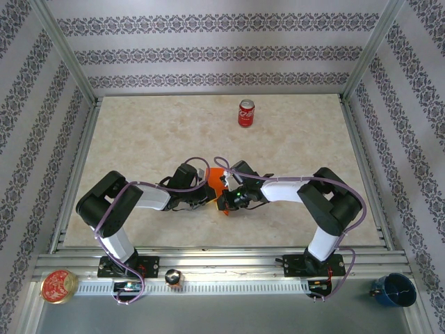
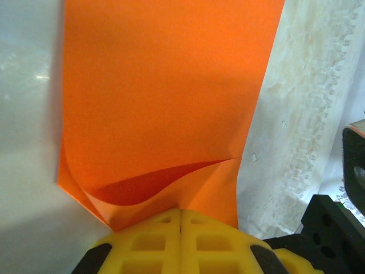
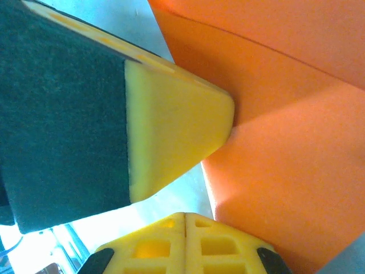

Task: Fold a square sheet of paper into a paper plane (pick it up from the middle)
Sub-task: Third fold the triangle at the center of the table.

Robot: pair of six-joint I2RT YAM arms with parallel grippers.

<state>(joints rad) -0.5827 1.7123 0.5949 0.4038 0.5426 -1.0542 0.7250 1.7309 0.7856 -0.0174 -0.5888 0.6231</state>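
**The square sheet of paper (image 1: 217,177) caught between both arms, mid-table (image 1: 139,139)**

The left gripper (image 2: 181,212) is pressed together, pinching the sheet's curled edge. The right gripper (image 3: 185,217) is closed too, right beside the sheet; I cannot tell whether it grips. Far beyond stands a red soda can (image 1: 246,113).

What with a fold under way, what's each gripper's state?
Left gripper: closed on the orange paper.
Right gripper: closed; grip on paper cannot be told.

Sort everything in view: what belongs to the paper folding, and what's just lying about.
Job: orange paper, left gripper pinching it, right gripper.
Lying about: red soda can, gold tin, blue cup.
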